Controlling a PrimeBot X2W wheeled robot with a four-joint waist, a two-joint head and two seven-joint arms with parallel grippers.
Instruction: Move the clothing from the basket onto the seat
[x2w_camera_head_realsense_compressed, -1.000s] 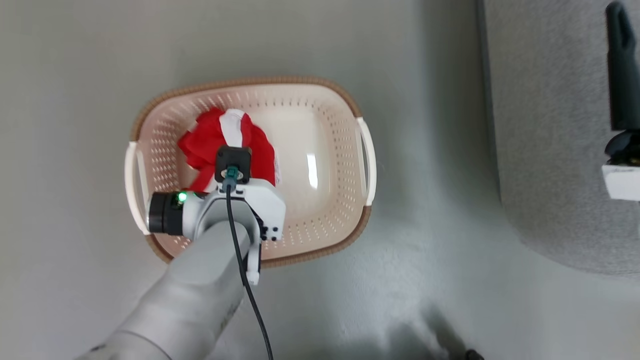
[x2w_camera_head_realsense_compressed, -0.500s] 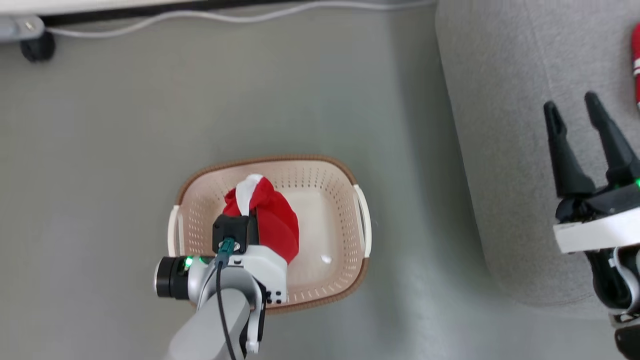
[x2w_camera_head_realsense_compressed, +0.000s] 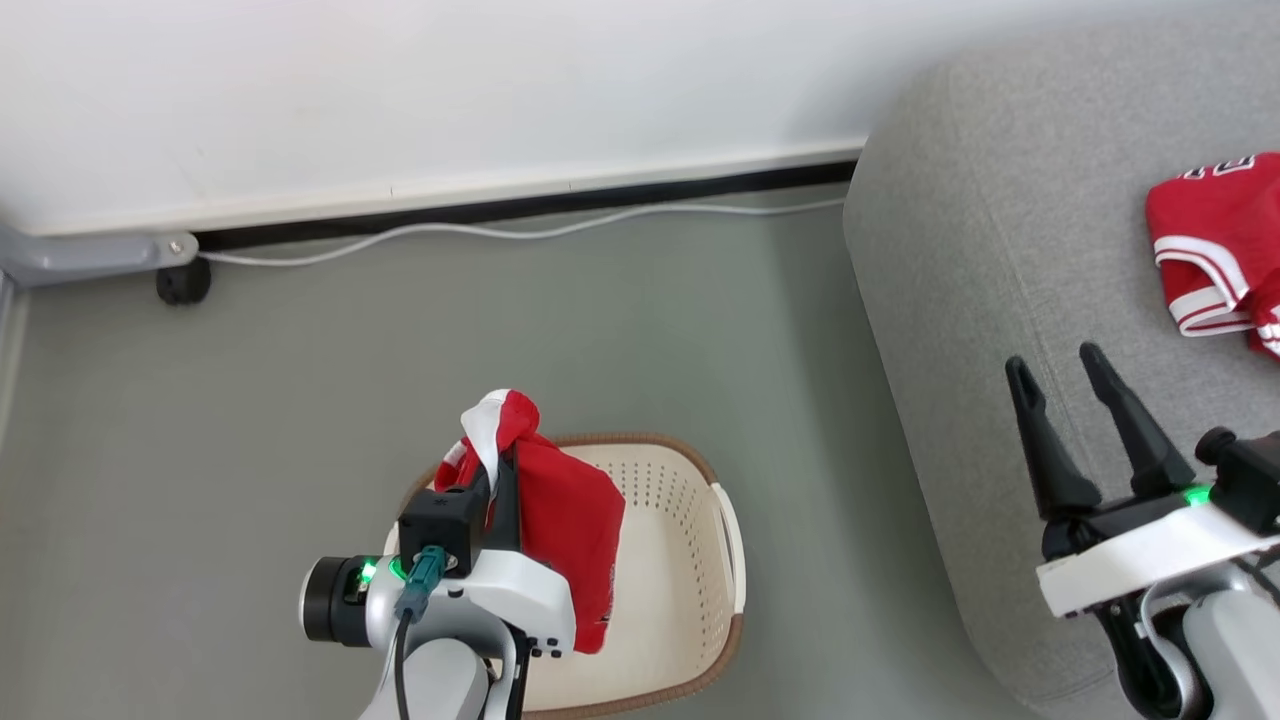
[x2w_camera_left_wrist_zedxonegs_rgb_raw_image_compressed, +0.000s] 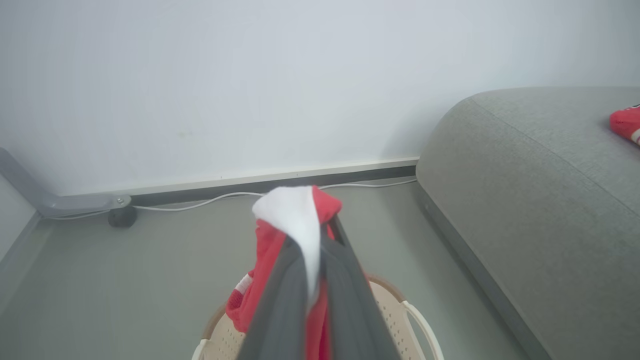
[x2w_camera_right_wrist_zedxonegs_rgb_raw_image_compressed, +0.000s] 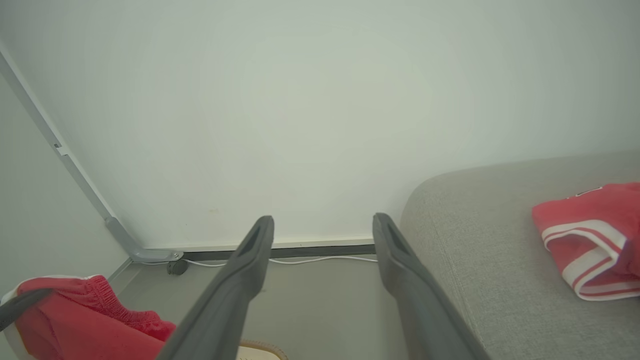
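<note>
- Clothing (x2w_camera_head_realsense_compressed: 565, 520) — one red piece, pinched in the clenched left gripper (x2w_camera_left_wrist_zedxonegs_rgb_raw_image_compressed: 315, 235), hangs over the basket (x2w_camera_head_realsense_compressed: 680, 490).
- Right gripper (x2w_camera_head_realsense_compressed: 1052, 358): released, empty, above the seat (x2w_camera_head_realsense_compressed: 960, 260) edge.
- Step in hand: transfer.
- Next move likely calls for a rightward swing over the seat — beside the second garment (x2w_camera_head_realsense_compressed: 1210, 240) — then release.

The basket (x2w_camera_head_realsense_compressed: 690, 560) is half hidden behind the held garment (x2w_camera_head_realsense_compressed: 565, 520) and left arm (x2w_camera_head_realsense_compressed: 430, 690); the second garment (x2w_camera_head_realsense_compressed: 1205, 235) on the sofa (x2w_camera_head_realsense_compressed: 980, 250) runs off the right edge, its lettering unreadable
</note>
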